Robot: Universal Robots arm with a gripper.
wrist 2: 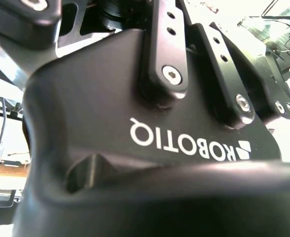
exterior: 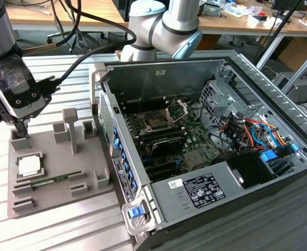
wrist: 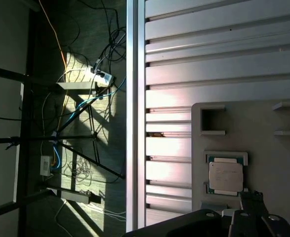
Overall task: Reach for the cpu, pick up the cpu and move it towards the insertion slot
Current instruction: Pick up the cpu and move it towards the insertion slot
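The cpu, a small flat square chip with a pale silver-cream top, lies in a square recess of the grey fixture plate at the exterior view's left. The first wrist view shows the cpu in that recess, close to a dark part of the gripper. My gripper hangs above the plate's far left corner, a short way behind the cpu and apart from it. The insertion slot, a dark socket with its silver frame hinged up, sits on the green board inside the open computer case. The gripper's black housing is seen in the second wrist view.
A long green memory stick lies on the fixture plate beside the cpu. Grey posts stand up from the plate. The case wall rises between plate and socket. Drive cage and cables crowd the case's right side. Slatted aluminium table lies underneath.
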